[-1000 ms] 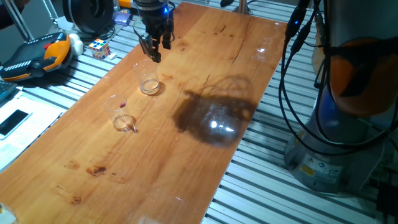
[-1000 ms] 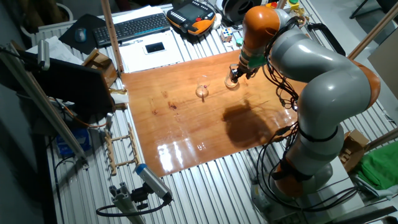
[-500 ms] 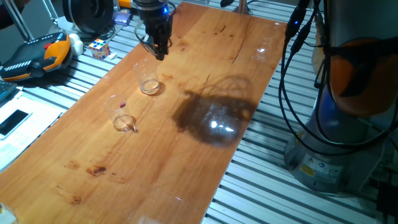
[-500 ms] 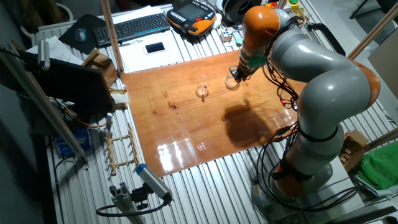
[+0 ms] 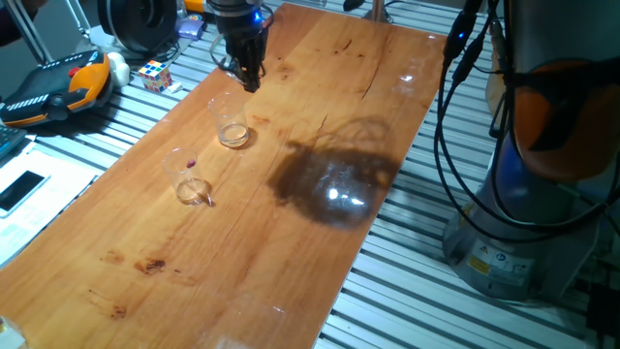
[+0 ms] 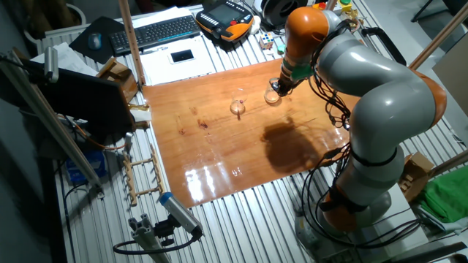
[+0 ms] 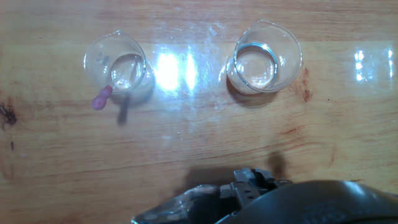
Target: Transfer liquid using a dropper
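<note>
Arm stretched over the table's far end — tool [image 5: 248, 79] pointing down, fingers together.

A robotics lab, by the look of it. A wooden tabletop [image 6: 219, 146] sits on slotted aluminium rails [image 5: 426, 291], with a keyboard [image 6: 162, 31], teach pendant [image 6: 227, 18] and loose cables [image 5: 455, 145] around the arm's base [image 6: 351, 204].

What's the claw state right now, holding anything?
Claw: fingers together, shut, nothing visibly held. It hangs above the table near the beaker; the dropper sits in the other beaker.
</note>
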`<control>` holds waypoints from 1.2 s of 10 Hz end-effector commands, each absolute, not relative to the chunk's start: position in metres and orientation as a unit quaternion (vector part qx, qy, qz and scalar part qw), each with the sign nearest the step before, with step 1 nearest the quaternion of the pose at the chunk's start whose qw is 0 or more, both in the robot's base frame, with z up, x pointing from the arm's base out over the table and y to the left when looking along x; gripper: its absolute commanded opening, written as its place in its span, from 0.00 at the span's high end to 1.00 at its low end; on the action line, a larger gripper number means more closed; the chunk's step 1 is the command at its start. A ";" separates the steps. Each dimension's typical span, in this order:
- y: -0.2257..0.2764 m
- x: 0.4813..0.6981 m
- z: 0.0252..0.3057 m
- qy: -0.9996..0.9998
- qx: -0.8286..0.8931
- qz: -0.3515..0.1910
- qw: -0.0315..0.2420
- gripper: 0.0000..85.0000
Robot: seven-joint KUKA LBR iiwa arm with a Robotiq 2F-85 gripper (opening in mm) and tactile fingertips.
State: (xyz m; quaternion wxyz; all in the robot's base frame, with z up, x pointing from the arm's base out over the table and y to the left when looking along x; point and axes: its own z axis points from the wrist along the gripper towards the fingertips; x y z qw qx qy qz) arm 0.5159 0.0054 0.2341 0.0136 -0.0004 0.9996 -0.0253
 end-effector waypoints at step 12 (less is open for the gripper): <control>0.048 0.531 0.197 0.999 0.025 -0.009 0.030 0.99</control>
